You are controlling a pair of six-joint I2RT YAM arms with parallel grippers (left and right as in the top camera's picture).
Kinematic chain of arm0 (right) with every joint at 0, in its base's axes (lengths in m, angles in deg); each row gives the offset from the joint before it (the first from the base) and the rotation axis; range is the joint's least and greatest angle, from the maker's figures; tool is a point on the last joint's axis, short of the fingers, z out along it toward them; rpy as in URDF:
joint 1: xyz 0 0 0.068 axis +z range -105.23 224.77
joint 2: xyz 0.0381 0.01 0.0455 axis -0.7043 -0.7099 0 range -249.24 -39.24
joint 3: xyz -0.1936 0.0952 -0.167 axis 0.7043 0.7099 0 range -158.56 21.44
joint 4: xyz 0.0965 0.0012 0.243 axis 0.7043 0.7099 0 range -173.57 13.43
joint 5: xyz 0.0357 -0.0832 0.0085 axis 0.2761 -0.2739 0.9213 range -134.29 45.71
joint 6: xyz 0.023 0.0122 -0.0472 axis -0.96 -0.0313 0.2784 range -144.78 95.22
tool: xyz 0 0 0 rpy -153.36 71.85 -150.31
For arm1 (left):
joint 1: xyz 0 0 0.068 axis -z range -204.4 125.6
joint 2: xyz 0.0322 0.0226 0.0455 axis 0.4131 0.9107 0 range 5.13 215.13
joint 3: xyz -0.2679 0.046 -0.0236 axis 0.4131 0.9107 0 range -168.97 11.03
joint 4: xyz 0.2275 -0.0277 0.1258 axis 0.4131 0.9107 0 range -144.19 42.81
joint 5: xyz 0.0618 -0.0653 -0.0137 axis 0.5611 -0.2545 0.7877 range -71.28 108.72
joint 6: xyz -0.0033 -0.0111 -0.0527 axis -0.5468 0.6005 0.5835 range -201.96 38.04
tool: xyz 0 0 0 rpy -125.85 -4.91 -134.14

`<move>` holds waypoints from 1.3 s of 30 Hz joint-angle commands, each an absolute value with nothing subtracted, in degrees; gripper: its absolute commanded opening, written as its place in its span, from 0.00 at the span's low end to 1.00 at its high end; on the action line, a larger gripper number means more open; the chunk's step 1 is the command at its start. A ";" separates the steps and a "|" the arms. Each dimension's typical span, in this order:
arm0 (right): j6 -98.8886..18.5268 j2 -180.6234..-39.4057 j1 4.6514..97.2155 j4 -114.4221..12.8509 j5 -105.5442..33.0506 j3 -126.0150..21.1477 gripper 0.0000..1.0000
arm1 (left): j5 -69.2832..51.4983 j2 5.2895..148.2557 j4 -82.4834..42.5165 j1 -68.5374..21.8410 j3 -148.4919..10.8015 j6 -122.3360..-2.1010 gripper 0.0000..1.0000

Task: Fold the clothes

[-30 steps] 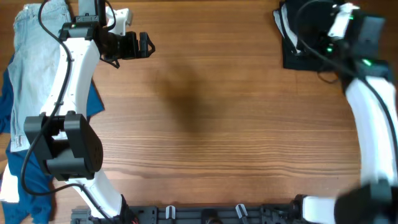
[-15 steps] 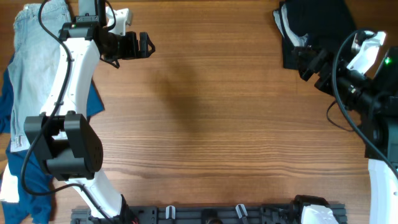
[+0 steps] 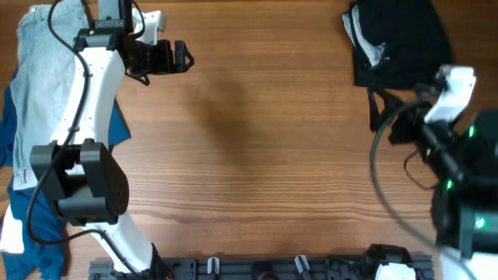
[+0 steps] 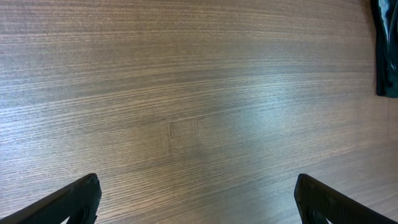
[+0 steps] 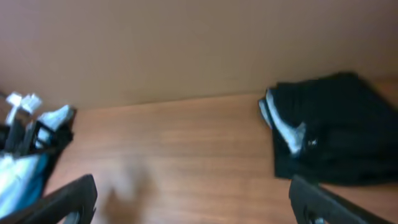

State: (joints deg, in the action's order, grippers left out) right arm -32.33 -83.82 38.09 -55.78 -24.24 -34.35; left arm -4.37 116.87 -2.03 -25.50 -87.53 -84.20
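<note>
Backs right gripper [image 5: 196, 202] nearward, away from black shorts [image 3: 401, 47], since a second ago. Holds left gripper [image 4: 199, 202] spread wide over table [image 3: 272, 155]; right spread too, blurred overhead. Sets shorts far right, bundled, cut by far edge, pale label leftward; long axis unclear.

One black shorts [image 3: 405, 47], one denim shorts [image 3: 43, 70], one blue garment [image 3: 22, 225], two robot arms [image 3: 85, 93] [image 3: 450, 97]

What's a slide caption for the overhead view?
Black shorts bundled at the table's far-right corner, denim shorts at far left, left claw open over bare wood.
</note>
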 commanded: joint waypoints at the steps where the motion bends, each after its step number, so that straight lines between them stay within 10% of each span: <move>1: -27.96 -72.37 39.62 -63.93 -28.96 -22.30 1.00 | -4.11 116.67 -2.07 -25.15 -87.55 -84.48 1.00; 18: -21.93 -39.41 44.74 -96.91 -29.35 20.45 1.00 | -4.11 116.67 -2.05 -25.15 -87.55 -84.48 1.00; 39: -24.90 -40.04 45.57 -84.76 -30.36 21.15 1.00 | -4.11 116.67 -2.05 -25.15 -87.55 -84.48 1.00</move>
State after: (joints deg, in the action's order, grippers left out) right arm -23.66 -40.13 45.28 -84.63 -29.59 21.10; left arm -4.22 116.87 -1.92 -25.48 -87.53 -84.20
